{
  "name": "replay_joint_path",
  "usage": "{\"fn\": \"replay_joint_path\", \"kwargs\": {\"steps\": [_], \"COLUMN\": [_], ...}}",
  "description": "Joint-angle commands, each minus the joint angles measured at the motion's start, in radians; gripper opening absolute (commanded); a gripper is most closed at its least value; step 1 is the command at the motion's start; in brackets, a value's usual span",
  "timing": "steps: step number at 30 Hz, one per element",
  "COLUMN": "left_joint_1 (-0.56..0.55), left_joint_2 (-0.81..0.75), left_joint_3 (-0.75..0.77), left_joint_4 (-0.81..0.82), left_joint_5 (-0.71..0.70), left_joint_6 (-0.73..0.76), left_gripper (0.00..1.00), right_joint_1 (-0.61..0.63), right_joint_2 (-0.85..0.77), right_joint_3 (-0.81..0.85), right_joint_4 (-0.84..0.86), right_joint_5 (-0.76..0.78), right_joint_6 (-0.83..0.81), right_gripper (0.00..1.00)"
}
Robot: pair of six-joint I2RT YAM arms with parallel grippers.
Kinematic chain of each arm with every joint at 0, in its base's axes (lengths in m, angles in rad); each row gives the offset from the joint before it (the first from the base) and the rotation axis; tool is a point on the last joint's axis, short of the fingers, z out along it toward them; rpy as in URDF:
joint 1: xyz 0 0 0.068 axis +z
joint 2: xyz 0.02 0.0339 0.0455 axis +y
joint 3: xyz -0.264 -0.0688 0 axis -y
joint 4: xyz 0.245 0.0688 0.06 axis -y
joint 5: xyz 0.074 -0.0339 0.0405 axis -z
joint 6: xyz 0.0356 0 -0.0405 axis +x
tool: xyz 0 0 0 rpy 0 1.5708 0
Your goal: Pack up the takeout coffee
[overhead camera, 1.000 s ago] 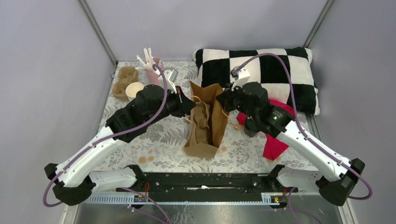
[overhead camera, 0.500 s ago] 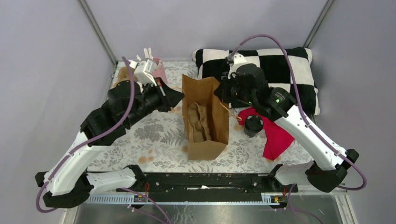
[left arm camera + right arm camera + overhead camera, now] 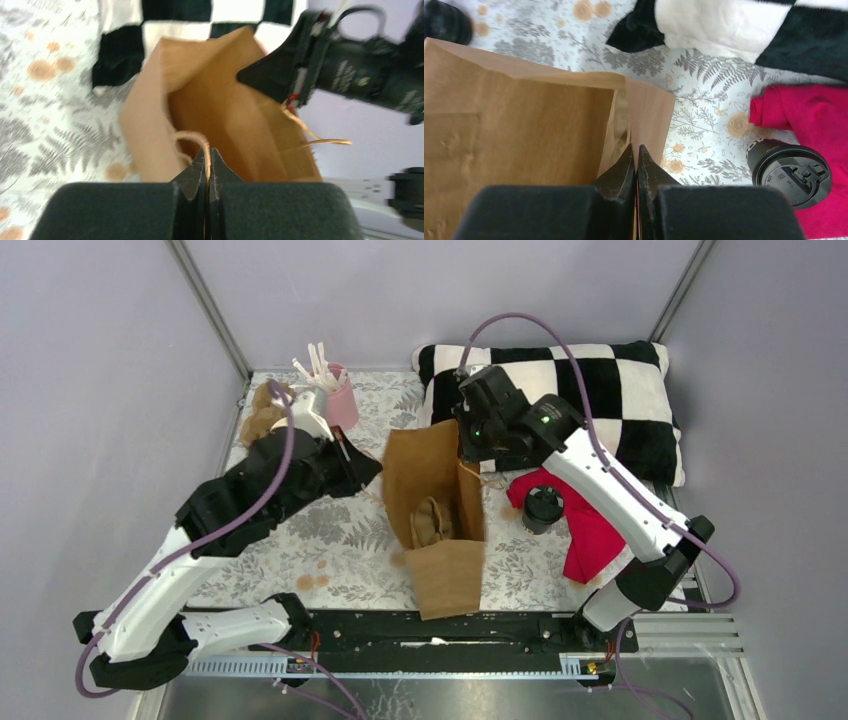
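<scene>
Holding the paper bag point(image 3: 420, 460) open from both sides, mouth up, mid-table.

Left gripper point(image 3: 207, 150): jaws together, pinched on the twine handle point(image 3: 190, 134) looping off the bag's left wall. Clear in the left wrist view, the twine runs straight into the closed tips.

Right gripper point(image 3: 636, 147): jaws together at the bag's right wall, by its top edge. The tips sit on the paper there, and the other handle's twine trails loose beside them. Can't tell if that twine is also in the pinch, so I'm calling it clamped on the bag.

The bag stands roughly upright between my two wrists, bottom end toward my bases, with a flat brown panel as its near wall. Something crumpled and brown is inside, low down. Can't tell what.

Takeout coffee point(image 3: 543, 508): not in the bag. It's upright on the table just to the right of the bag, lid on, resting on the edge of a red cloth point(image 3: 590, 535). It sits below my right forearm in the top view, apart from both grippers. Nothing is touching it.

Other items: a checkered pillow point(image 3: 600, 390) at the back right behind the bag, and a pink cup point(image 3: 342, 405) holding white sticks at the back left. A brown cup carrier point(image 3: 258, 415) sits beside it, partly hidden by my left arm.
</scene>
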Motion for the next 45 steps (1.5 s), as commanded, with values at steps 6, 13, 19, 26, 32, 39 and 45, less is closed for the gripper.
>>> {"fn": "replay_joint_path", "kwargs": {"steps": [6,13,19,26,32,39,45], "left_joint_1": [-0.001,-0.001,-0.002,0.000,-0.001,-0.001,0.001], "left_joint_2": [-0.044,-0.150,-0.160,-0.012,0.049,0.086,0.106], "left_joint_3": [-0.018,0.041,0.116,0.198,0.183,0.143,0.175], "left_joint_4": [0.092,-0.007,0.090,0.081,0.076,0.062,-0.014], "left_joint_5": [0.026,-0.120,-0.240,-0.161,-0.087,-0.009,-0.056], "left_joint_6": [-0.060,-0.112,-0.026,0.115,0.117,0.086,0.063], "left_gripper": [0.05,0.85,0.94,0.96,0.96,0.94,0.87], "right_joint_1": [0.015,0.015,0.015,0.023,0.062,0.095,0.094], "right_joint_2": [-0.095,-0.046,-0.027,-0.038,-0.052,-0.027,0.025], "right_joint_3": [-0.131,-0.009,0.094,0.078,0.032,0.034,0.044], "right_joint_4": [0.050,0.113,0.206,0.300,0.356,0.345,0.250], "right_joint_5": [-0.066,-0.191,-0.352,-0.348,-0.275,-0.220,-0.236], "right_joint_6": [-0.055,-0.347,-0.412,-0.452,-0.452,-0.423,-0.354], "right_gripper": [0.00,0.02,0.00,0.00,0.00,0.00,0.00]}}
